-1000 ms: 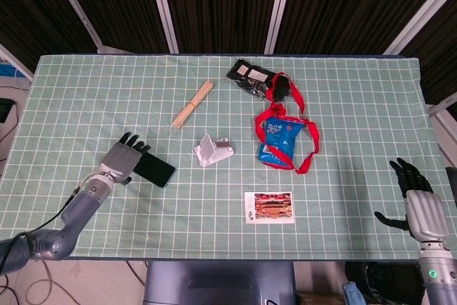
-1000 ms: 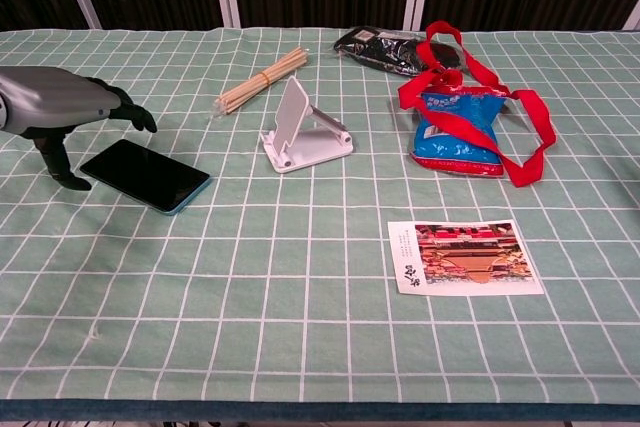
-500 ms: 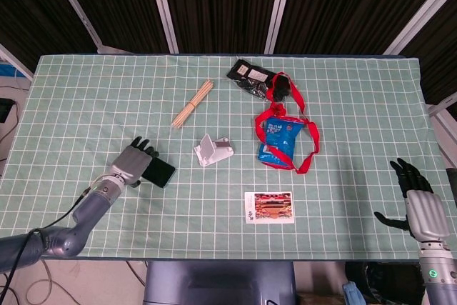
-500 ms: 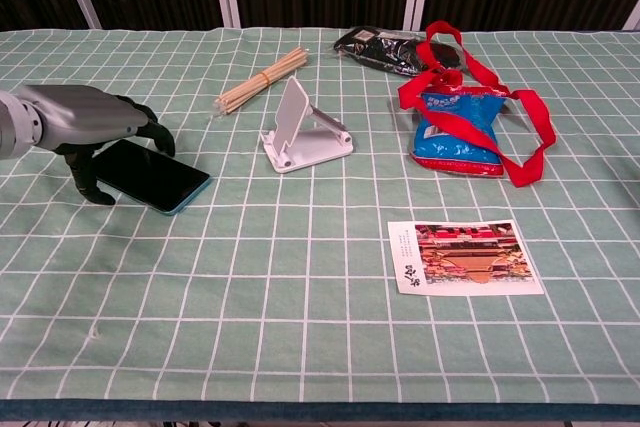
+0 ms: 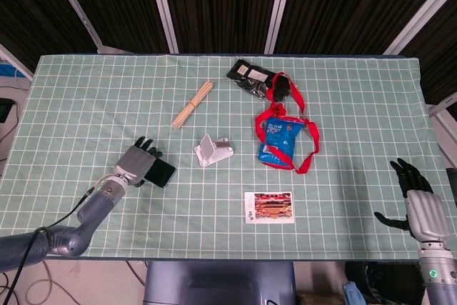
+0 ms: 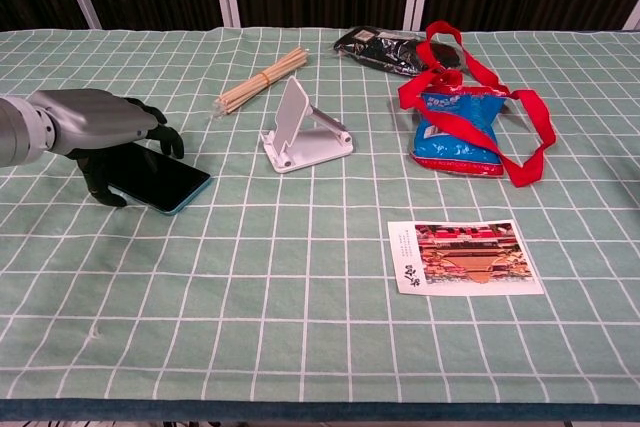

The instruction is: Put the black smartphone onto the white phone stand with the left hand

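Tablecloth of green fabric with a white grid (image 5: 86, 105), one, covering the whole table and carrying everything else. Lying on it, largest first: one blue snack bag (image 6: 458, 132) wrapped in a red strap (image 5: 308, 149); one black foil packet (image 5: 247, 74) at the far edge; one printed photo card (image 6: 466, 257) near the front; one white plastic phone stand (image 6: 303, 133) standing upright at mid-table; one black smartphone with a teal edge (image 6: 160, 177) lying flat to the left of the stand, apart from it; one bundle of wooden sticks (image 5: 192, 103).

Having shifted since a second ago: left hand (image 6: 100, 127), now reaching further over the phone and covering its left end, where earlier hovering beside that end. Arching over the phone with fingers (image 6: 163, 134) curled downward and spread, thumb planted at the near edge; actual grip not clear from either view. Phone not lifted.

Hanging well apart at the table's right edge: right hand (image 5: 421, 208), fingers apart, holding nothing, sitting as before.
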You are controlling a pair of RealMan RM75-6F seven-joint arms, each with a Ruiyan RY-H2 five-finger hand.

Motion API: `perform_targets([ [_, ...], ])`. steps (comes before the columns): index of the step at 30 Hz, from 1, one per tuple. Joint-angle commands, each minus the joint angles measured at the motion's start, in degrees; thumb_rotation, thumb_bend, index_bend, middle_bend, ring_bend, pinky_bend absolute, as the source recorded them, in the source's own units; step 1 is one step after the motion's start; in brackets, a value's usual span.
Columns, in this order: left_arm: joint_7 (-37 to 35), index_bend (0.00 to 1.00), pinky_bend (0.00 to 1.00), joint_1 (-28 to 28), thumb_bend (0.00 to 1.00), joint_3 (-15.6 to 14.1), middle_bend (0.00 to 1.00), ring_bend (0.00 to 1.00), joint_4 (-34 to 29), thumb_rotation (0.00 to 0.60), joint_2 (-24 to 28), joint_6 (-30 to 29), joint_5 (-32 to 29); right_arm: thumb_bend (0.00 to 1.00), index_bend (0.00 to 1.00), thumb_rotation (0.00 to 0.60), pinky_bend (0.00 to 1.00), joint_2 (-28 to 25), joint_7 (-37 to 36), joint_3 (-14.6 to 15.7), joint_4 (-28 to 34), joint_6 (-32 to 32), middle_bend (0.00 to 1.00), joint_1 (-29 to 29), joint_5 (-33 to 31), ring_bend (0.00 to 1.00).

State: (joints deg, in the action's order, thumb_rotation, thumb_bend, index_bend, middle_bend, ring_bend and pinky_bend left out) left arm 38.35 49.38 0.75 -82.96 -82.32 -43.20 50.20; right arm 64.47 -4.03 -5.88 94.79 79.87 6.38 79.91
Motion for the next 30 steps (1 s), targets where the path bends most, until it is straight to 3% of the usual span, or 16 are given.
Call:
perform_targets([
  [1,-0.27,0.21,0.00,0.13,0.19,-0.19,0.23,0.00,0.23,0.600,-0.19,-0.12,-0.04,0.10,0.00,0.600,0.15,-0.02,-0.07,-0.01,0.04,-0.05,0.00,0.00,-0.07,0.00],
  [13,-3.00,0.52,0.00,-0.34,0.36,-0.63,0.58,0.09,1.15,0.600,-0.88,-1.70,1.83,0.11,0.00,0.600,0.15,-0.05,-0.15,-0.02,0.18,-0.04,0.00,-0.02,-0.11,0.00],
  [30,-5.20,0.62,0.00,-0.60,0.37,1.85,0.70,0.16,-4.80,0.600,2.97,-6.07,3.55,0.11,0.00,0.600,0.15,-0.16,-0.61,0.04,0.25,0.04,0.00,-0.09,0.07,0.00],
])
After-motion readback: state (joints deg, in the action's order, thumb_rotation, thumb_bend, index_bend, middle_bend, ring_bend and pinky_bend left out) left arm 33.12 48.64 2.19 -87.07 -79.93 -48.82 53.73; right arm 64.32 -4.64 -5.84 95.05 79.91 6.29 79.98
